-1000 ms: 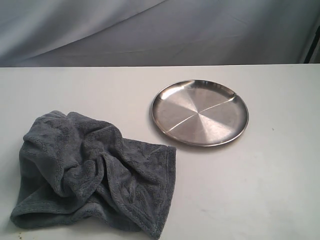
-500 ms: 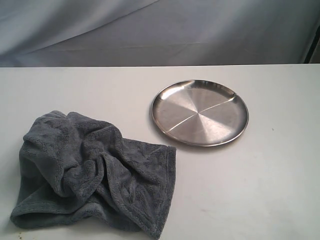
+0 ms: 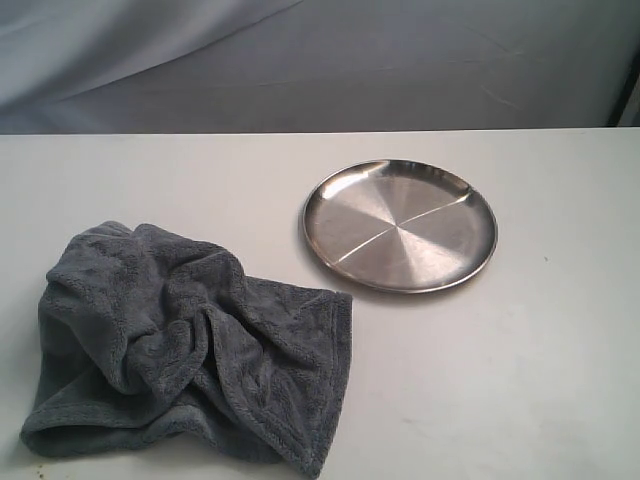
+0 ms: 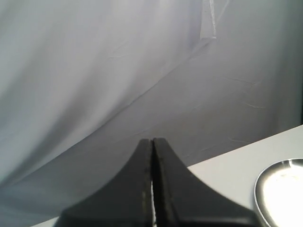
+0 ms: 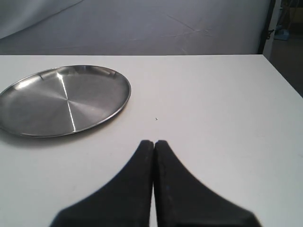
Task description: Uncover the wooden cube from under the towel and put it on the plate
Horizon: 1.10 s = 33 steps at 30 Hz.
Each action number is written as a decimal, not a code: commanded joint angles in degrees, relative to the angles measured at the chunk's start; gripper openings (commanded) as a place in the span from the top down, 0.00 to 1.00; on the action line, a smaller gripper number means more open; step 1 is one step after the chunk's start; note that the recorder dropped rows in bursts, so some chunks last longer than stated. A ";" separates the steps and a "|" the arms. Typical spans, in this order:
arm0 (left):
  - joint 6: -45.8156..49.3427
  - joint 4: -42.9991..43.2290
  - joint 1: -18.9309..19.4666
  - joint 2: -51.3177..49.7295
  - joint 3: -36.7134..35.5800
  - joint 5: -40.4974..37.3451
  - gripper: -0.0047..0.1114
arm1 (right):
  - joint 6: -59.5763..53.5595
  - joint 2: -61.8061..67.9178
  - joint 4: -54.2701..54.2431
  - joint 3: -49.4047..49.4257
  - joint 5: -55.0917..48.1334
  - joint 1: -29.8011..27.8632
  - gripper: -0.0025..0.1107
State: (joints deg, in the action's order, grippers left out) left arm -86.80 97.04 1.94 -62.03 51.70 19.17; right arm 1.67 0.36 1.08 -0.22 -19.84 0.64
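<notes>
A dark grey plush towel (image 3: 190, 345) lies bunched at the front left of the white table. The wooden cube is hidden; no pale wood shows anywhere. The round steel plate (image 3: 400, 224) sits bare, right of centre and farther back; it also shows in the right wrist view as the plate (image 5: 64, 99), and its edge as the plate (image 4: 281, 191) in the left wrist view. Neither arm appears in the exterior view. My left gripper (image 4: 152, 141) is shut, empty, raised and facing the backdrop. My right gripper (image 5: 154, 142) is shut, empty, above bare table beside the plate.
A grey cloth backdrop (image 3: 320, 60) hangs behind the table's back edge. The table's right edge (image 5: 284, 82) shows in the right wrist view, with dark floor beyond. White tabletop (image 3: 500, 380) stretches in front of the plate.
</notes>
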 commanded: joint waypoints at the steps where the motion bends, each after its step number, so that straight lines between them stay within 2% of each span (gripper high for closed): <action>1: 26.48 -26.98 -0.29 -0.10 -3.51 0.69 0.96 | 0.08 -0.36 0.25 0.22 0.18 0.29 0.98; 3: 45.73 -41.34 -1.21 -0.10 -6.46 0.93 0.96 | 0.08 -0.36 0.25 0.22 0.18 0.29 0.98; 7: 89.48 -74.48 -6.84 -0.10 -10.93 -0.18 0.96 | 0.08 -0.36 0.25 0.22 0.18 0.29 0.98; 9: 106.22 -83.88 -10.24 -0.10 -11.82 -1.61 0.96 | 0.08 -0.36 0.25 0.22 0.18 0.29 0.98; 11: 114.89 -87.93 -12.78 -0.10 -11.86 -4.26 0.96 | 0.08 -0.36 0.25 0.22 0.18 0.29 0.98; 13: 114.92 -89.55 -13.40 -0.10 -11.62 -4.88 0.96 | 0.08 -0.36 0.25 0.22 0.18 0.29 0.98; 16: 108.18 -90.37 -13.43 -0.10 -11.36 -4.30 0.96 | 0.08 -0.36 0.25 0.22 0.18 0.29 0.98; 19: 106.66 -90.13 -13.43 -0.10 -11.36 -4.02 0.96 | 0.08 -0.36 0.25 0.22 0.18 0.29 0.98; 23: 106.78 -83.95 -13.43 -0.10 -11.36 -3.59 0.96 | 0.08 -0.36 0.25 0.22 0.18 0.29 0.98; 25: 105.75 -83.49 -13.43 -0.10 -11.13 -5.32 0.96 | 0.08 -0.36 0.25 0.22 0.18 0.29 0.98; 27: 103.28 -83.25 -13.43 -0.41 -10.09 -9.59 0.96 | 0.08 -0.36 0.25 0.22 0.18 0.29 0.98; 33: 99.84 -83.26 -13.55 -4.83 -3.06 -31.70 0.96 | 0.08 -0.36 0.25 0.22 0.18 0.29 0.98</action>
State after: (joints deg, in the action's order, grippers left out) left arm 15.96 13.84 -11.24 -64.78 45.97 -3.06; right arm 1.67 0.36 1.08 -0.22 -19.84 0.64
